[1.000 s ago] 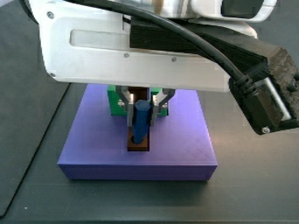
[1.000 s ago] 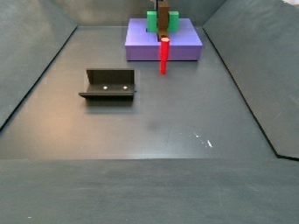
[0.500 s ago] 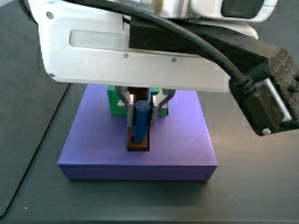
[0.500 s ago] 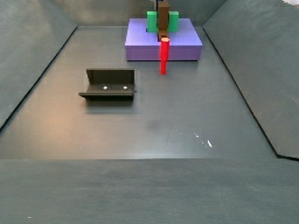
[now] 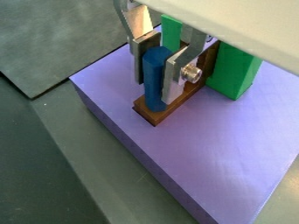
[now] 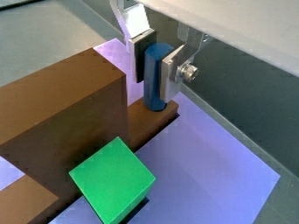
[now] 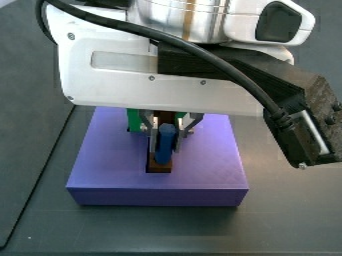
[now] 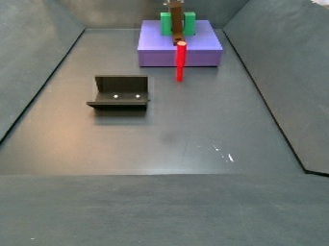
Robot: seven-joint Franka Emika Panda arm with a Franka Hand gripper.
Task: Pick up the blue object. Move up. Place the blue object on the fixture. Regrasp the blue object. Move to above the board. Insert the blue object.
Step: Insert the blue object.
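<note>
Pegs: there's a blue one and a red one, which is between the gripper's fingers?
The blue peg, upright between the gripper fingers over the brown bar on the purple board. The red peg stands alone on the floor beside the board.

Both wrist cams close on end effector (image 5: pixel 162 68) over board (image 5: pixel 222 149); side cams farther, opposite ends.

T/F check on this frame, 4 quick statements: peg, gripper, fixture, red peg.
1. The blue object stands upright between the gripper fingers, over the board. True.
2. The blue object's lower end meets the brown bar. True.
3. The fixture sits on the board. False: it stands on the grey floor, apart from the board.
4. The red peg lies flat on the board. False: it stands upright at the board's front edge.
</note>
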